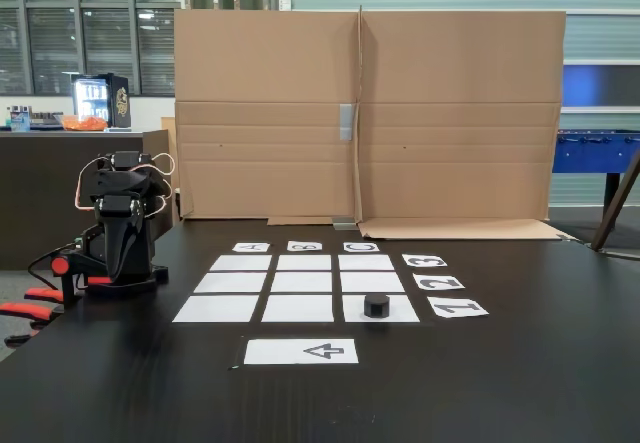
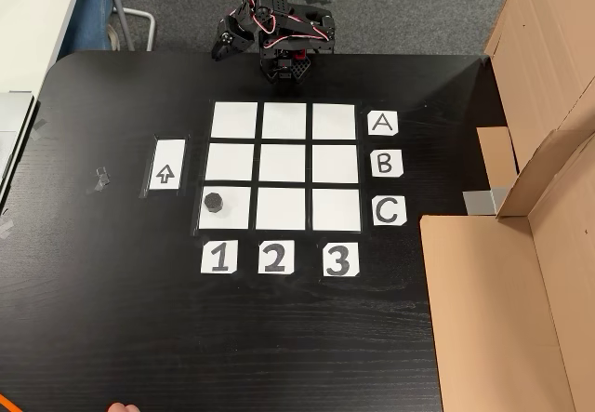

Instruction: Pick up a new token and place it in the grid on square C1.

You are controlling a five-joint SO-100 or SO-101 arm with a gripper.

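A dark tabletop [image 1: 520, 383] carries a white paper strip [image 1: 300, 351] printed with an arrow, lying flat near its front edge in the fixed view. A large brown cardboard sheet [image 1: 370, 113] stands upright along the far edge, creased down the middle. Behind it are office windows [image 1: 80, 23], a counter [image 1: 40, 163] and a blue foosball table [image 1: 595, 150].
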